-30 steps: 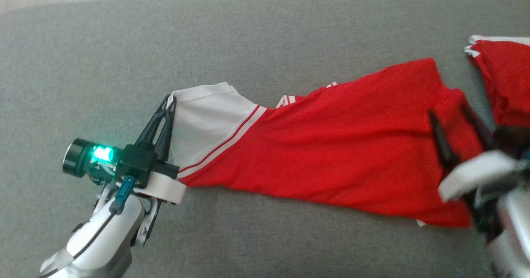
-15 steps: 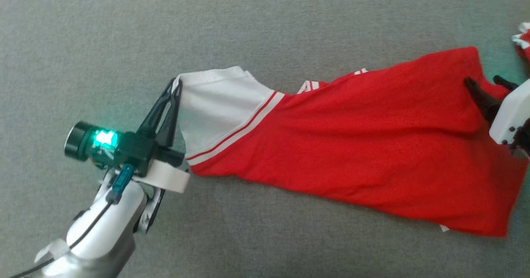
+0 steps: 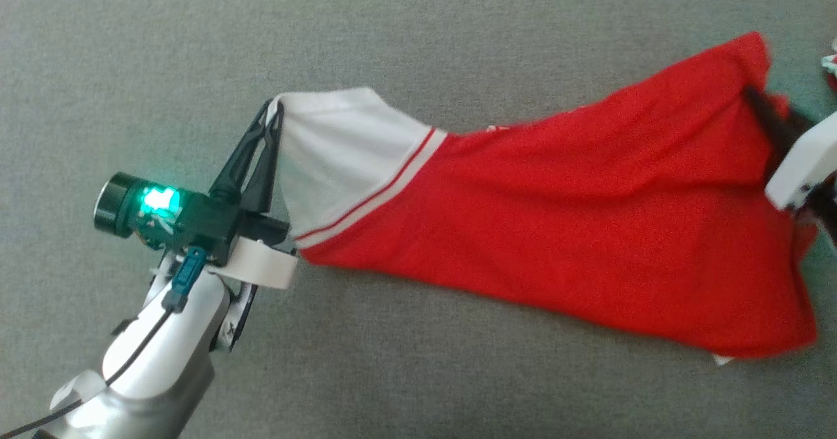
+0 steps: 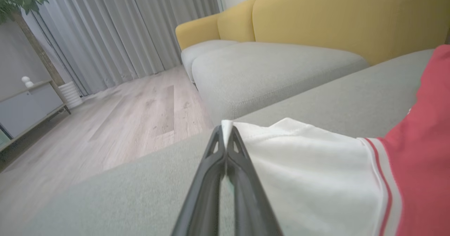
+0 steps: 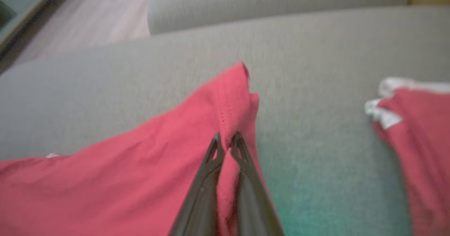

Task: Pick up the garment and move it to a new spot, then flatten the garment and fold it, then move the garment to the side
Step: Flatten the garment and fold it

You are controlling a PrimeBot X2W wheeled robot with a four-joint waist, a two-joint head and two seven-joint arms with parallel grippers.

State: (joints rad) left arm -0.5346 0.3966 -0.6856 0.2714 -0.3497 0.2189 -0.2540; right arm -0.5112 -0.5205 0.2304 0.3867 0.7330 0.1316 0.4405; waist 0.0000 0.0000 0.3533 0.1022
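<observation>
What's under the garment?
Grey cushion shows all round the garment, pinched at its ends by left gripper and right gripper. Beneath the cloth is hidden.

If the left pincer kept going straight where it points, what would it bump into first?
Probably the grey sofa seat ahead. The left pincer, shut on the shirt's white sleeve, points toward it, though depth is unclear.

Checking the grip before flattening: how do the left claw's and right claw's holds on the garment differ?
The left claw pinches the garment at its white corner; the right claw pinches its red end, on a stitched seam. In the head view the left claw is sharp, the right claw blurred at the edge. Both are shut on the garment.
</observation>
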